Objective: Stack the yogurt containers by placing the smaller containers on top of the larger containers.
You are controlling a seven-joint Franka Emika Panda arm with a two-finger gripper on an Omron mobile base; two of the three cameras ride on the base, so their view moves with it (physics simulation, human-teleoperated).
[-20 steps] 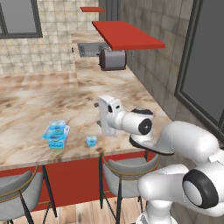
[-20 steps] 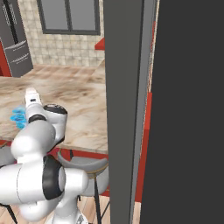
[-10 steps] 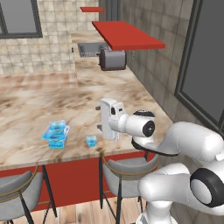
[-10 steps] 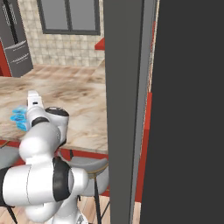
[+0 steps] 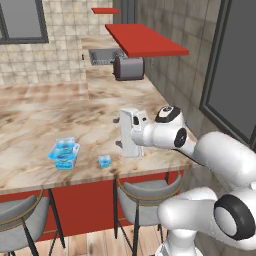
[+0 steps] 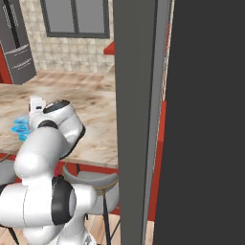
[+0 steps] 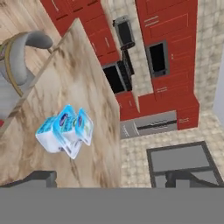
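Observation:
Two light-blue yogurt containers [image 5: 64, 153] stand together near the counter's front edge; the mid-sized tub [image 5: 65, 145] seems to sit on the widest one. The tiny cup [image 5: 104, 161] stands alone on the counter, to their right. My gripper [image 5: 118, 133] hovers just right of the cup, above the counter, pointing left with its jaws wide open and nothing between them. In the hand view the joined tubs [image 7: 65, 129] lie ahead of the open gripper [image 7: 113, 178], well apart from the fingertips [image 7: 40, 177]. The tubs [image 6: 20, 127] also peek out beside the arm in the right base view.
A toaster [image 5: 129, 67] and a sink [image 5: 102, 56] sit at the back of the marble counter [image 5: 45, 115], under a red shelf [image 5: 145, 40]. Grey stools [image 5: 145, 194] stand below the front edge. A dark pillar [image 6: 139, 119] blocks much of the right base view.
The hand has turned a little and shifted slightly to the right over the counter. The jaws stay wide open. The tubs and the cup have not moved.

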